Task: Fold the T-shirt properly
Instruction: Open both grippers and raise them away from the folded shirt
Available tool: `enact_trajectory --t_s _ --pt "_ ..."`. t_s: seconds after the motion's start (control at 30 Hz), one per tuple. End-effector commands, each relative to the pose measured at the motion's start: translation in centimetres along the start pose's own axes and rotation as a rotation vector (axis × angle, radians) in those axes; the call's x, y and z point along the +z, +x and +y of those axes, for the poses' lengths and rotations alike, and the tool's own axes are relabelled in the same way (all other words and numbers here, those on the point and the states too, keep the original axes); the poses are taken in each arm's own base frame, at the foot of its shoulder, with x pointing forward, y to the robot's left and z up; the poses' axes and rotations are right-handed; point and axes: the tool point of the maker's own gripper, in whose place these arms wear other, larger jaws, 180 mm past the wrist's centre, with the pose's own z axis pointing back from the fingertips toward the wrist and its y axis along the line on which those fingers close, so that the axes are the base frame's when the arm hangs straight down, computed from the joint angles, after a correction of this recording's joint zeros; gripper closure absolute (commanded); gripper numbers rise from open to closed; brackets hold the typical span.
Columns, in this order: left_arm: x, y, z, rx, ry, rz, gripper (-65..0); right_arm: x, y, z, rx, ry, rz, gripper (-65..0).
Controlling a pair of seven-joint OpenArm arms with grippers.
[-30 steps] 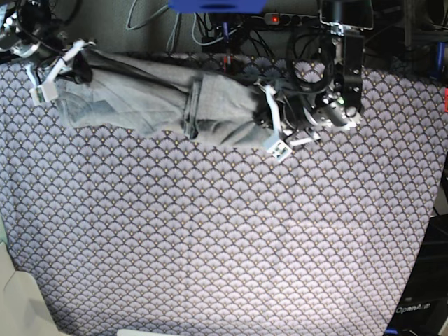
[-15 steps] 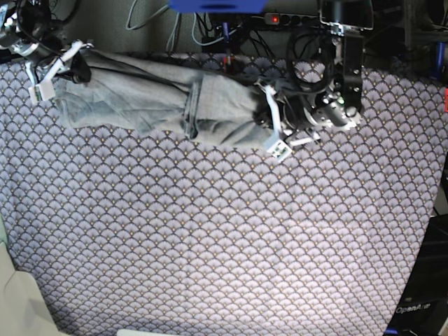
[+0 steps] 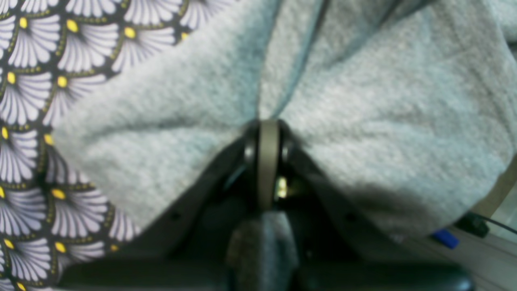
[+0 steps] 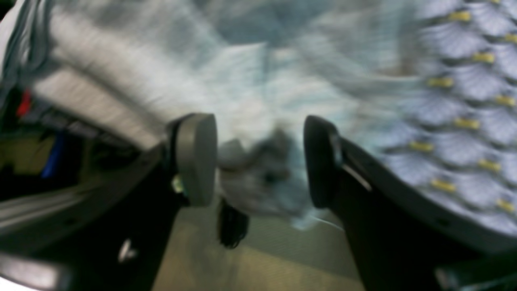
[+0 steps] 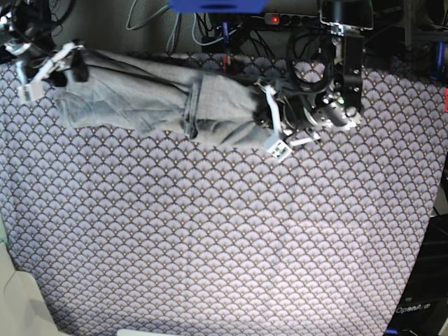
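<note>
Only one piece of lettering can be read — the word "OpenArm" in pale letters on a dark robot base (image 5: 418, 308) standing off the near right corner of the scallop-patterned cloth (image 5: 224, 245) (the last letters are small and faint). Both wrist views show no legible text.

From my remote seat this reads as a robotics lab bench, not a home. My work surface is a table draped in a purple-grey scallop-patterned cloth (image 5: 224, 231), and behind its far edge I see a tangle of black cables (image 5: 308, 63) and a power strip with a red switch (image 5: 274, 19). A blue box (image 5: 215, 5) sits at the top edge. At the lower right corner a dark base carries white lettering (image 5: 411, 309) that looks like a maker's label.
</note>
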Motion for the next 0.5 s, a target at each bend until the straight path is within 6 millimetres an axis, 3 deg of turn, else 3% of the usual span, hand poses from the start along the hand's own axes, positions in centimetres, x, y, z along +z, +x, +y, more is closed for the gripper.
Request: enact_trajectory --t_s 0.0,0.2,0.47 --pt "0.5 -0.7 1.4 -0.021 0.06 0.056 0.0 0.8 1.2 -0.8 0.012 -0.019 -0.042 -37.0" --pt "0.5 -0.6 1.4 -0.023 0.061 0.054 0.0 1.5 2.2 -3.0 -0.01 -0.08 -0.082 -37.3" --pt "0.5 -0.7 1.4 -0.022 0.06 0.055 0.0 -1.0 0.7 -7.1 -0.122 -0.086 0.015 -40.9"
